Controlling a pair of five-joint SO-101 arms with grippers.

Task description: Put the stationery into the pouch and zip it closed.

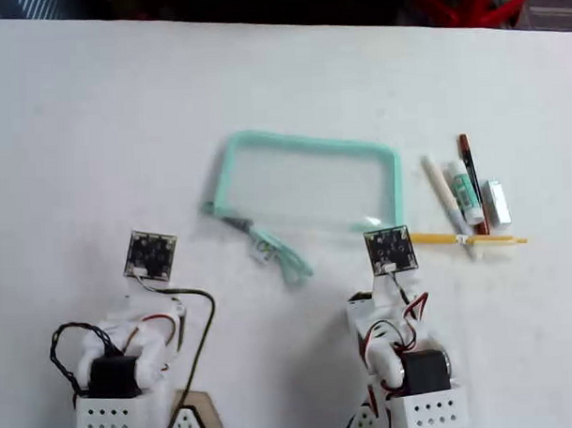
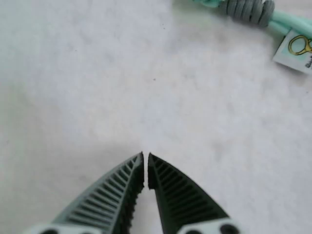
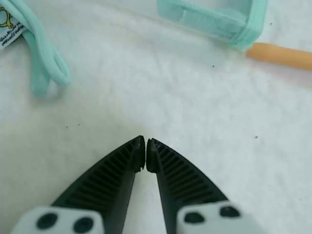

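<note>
First, nearest the arms, at the front of the table (image 1: pixel 123 116): left gripper (image 2: pixel 146 163) and right gripper (image 3: pixel 146 151), each with fingers pressed together at the tips, pinching nothing, poised over bare surface. Just beyond, the mint wrist strap (image 1: pixel 286 256) with its paper tag (image 2: pixel 292 48), trailing from the near left corner of the pouch (image 1: pixel 307 146). Pouch itself clear, mint-edged, flat at mid-table; zipped or open, hard to tell. Off its right side, the stationery, none of it inside yet.

Likely a first pick-up ahead, so: spread the right fingers before descending. Start with the yellow pencil (image 1: pixel 475 238), closest to that gripper, one end at the pouch's near right corner. Grip across the shaft near its middle to avoid pivoting. Use the left gripper to hold the pouch's mouth, keeping clear of the strap.

Counted, near to far: two grippers, one strap, one tag, one pencil, one pouch, one white pen (image 1: pixel 443 192), one apparent glue stick (image 1: pixel 467 196), one white eraser-like block (image 1: pixel 496 205), one dark red pen (image 1: pixel 470 175).
</note>
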